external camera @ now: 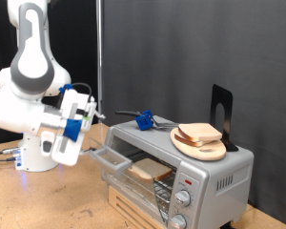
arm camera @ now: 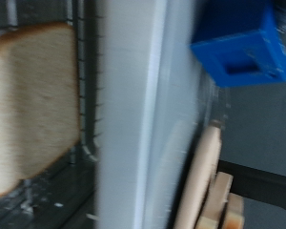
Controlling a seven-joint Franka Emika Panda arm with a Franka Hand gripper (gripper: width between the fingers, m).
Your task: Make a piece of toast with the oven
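Observation:
The silver oven [external camera: 219, 172] stands at the exterior view's lower right, and its glass door [external camera: 112, 158] hangs open towards the left. The piece of toast [external camera: 151, 170] lies on the wire rack inside. In the wrist view the toast [arm camera: 29, 105] shows on the rack beside the oven's silver front edge [arm camera: 133, 114]. My gripper [external camera: 89, 116], with blue parts, hovers just left of the oven's top and above the open door. It holds nothing that I can see. Its fingers do not show in the wrist view.
A round wooden board [external camera: 200, 145] with two bread slices [external camera: 198, 134] lies on the oven's top, and the board also shows in the wrist view [arm camera: 205, 181]. A blue object [external camera: 143, 119] [arm camera: 240, 48] and a black stand [external camera: 220, 105] are also up there. Two knobs [external camera: 184, 198] sit on the oven's front.

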